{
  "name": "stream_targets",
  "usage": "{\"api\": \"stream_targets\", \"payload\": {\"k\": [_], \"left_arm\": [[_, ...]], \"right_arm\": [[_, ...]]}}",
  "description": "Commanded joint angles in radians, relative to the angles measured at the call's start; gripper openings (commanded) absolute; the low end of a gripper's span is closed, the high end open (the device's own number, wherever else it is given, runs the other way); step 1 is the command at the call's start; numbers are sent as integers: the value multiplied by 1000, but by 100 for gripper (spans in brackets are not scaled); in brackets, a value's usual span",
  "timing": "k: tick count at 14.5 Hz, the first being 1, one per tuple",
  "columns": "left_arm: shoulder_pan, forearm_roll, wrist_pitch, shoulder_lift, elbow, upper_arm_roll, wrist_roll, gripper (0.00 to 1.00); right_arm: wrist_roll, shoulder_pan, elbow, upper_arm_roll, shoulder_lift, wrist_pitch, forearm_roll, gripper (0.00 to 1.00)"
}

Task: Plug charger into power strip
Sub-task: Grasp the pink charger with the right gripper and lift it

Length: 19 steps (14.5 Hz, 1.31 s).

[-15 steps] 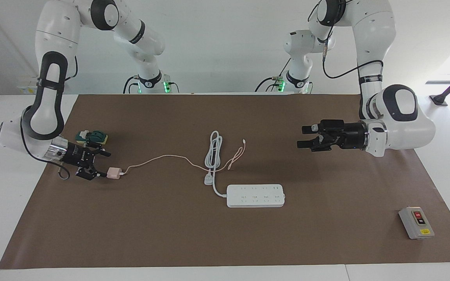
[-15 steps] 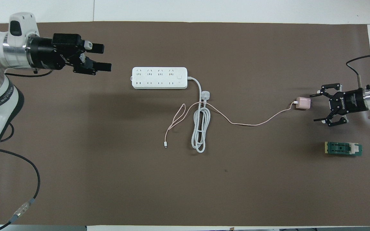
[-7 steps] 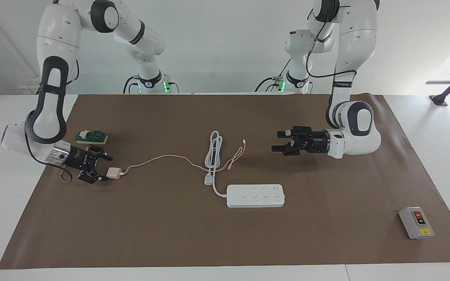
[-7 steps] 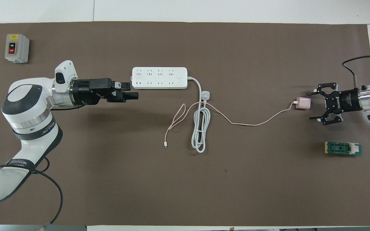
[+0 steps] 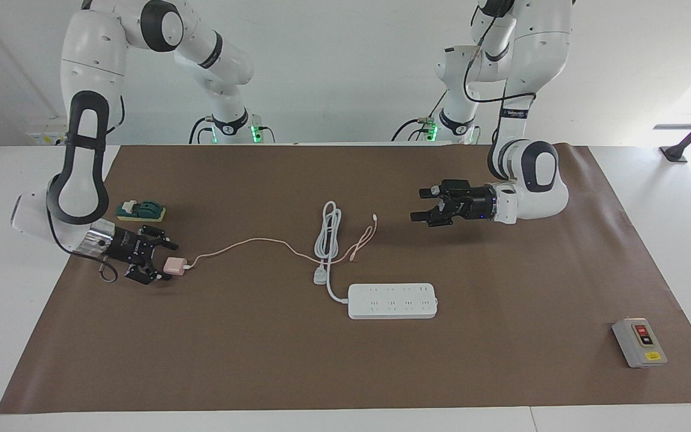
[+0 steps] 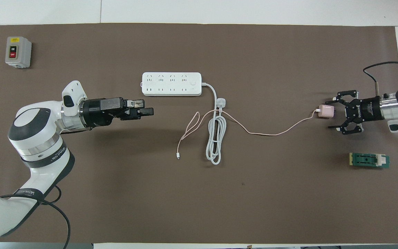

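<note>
My right pincer is down at the brown mat toward my right arm's end of the counter, its fingers spread to either side of the charger, a small pale pink cube lying on the mat; the fingers stand apart and I cannot tell whether either one touches the cube yet. In the overhead view the same pincer shows one finger on each side of the charger. The charger's thin pink cable runs along the mat toward the middle, crosses the coiled thick white cord, and ends in a loop with a small connector. The power strip lies flat near the middle of the mat, farther from me than the coiled cord, well apart from the charger, with all its sockets showing bare. My left pincer hangs in the air with its fingers open and holding nothing, over bare mat toward my left arm's end, beside the power strip. A small green block sits near my right pincer, nearer to me than the charger. A grey switch box with red and black buttons rests at the corner of the mat at my left arm's end.
</note>
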Motion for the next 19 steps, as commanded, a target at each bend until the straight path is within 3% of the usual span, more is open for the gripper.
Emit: {"api": "stream_targets", "payload": {"k": [1,2,5,9,15,19], "left_arm": [[-79,-98,62,17,-4,11,43,100],[-85,-111,81,20,4,11,44,100],[-85,-112,127,61,40,13,44,100],[-104,-112,196,60,48,13,47,100],[-120,-114,248,66,60,11,3,100],[-120,-114,246,66,62,11,3,100]], "right_arm": [[-63,2,-35,3,-9,39,33,21],[-70,2,-33,1,-9,39,33,0],[-69,3,-27,1,-9,33,32,0],[-40,17,30,12,-26,-29,29,0],[222,210,82,13,-153,-67,32,0],[435,351,128,15,-193,-54,64,0]]}}
